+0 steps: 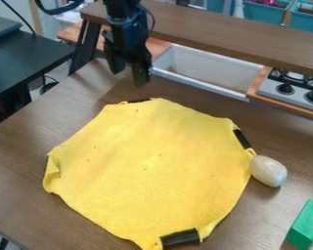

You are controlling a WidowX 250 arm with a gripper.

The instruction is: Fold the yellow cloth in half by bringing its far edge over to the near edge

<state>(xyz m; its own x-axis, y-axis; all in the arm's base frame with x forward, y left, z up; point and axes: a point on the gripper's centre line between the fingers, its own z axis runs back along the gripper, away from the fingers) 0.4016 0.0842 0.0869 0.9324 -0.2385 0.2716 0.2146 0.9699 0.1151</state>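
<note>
My gripper (129,72) hangs at the upper left of the table, its two fingers spread apart with nothing between them. Just below it in the view lies a large yellow cloth (149,168), roughly round and spread mostly flat, with its left edge folded over. Black strips show at several places along the cloth's rim. A pale, egg-shaped object (268,171) rests at the cloth's right edge. Farther down on the right, a green block (306,224) sits on the wooden table, apart from the cloth.
Behind the table (28,171) are a white sink basin (201,71) and a stove (295,88) with black knobs. A raised brown shelf (224,36) runs across above them. Teal bins (260,13) stand at the top right, and a dark table (25,58) is at the left.
</note>
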